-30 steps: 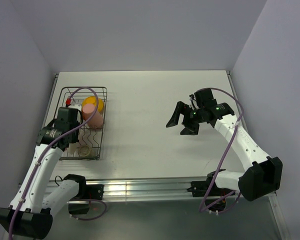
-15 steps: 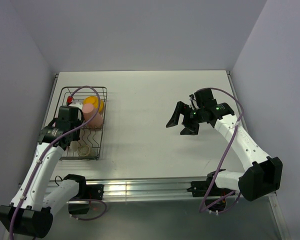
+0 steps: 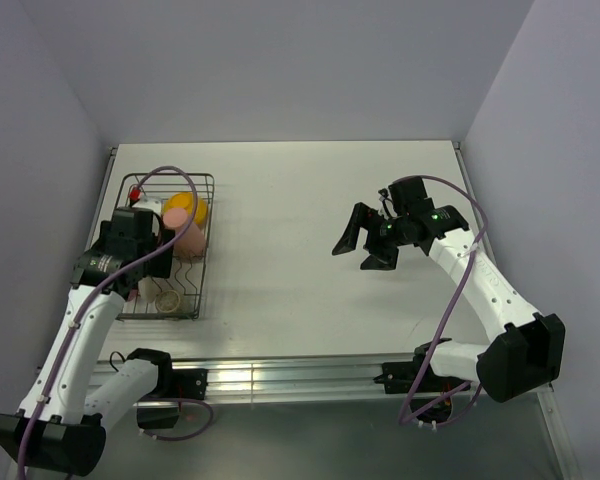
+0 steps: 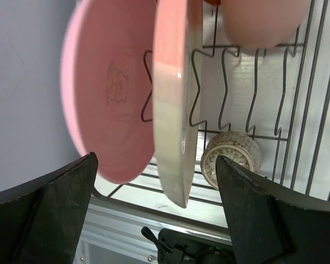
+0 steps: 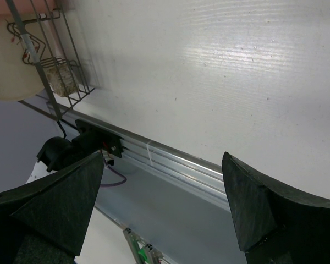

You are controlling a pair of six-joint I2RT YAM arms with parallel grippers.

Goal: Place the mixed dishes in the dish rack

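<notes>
Since a second ago the left tool has been spread wide and drawn slightly back at the left side of the dish rack. Between its parted fingers the pink-and-cream plate and the pink plate are seen standing on edge in the rack, ungripped. The small speckled beige cup is lodged at the rack's near end. The pink tumbler and orange-yellow bowl are set toward its far end. The right tool is unchanged, held open above the bench, well right of the rack.
</notes>
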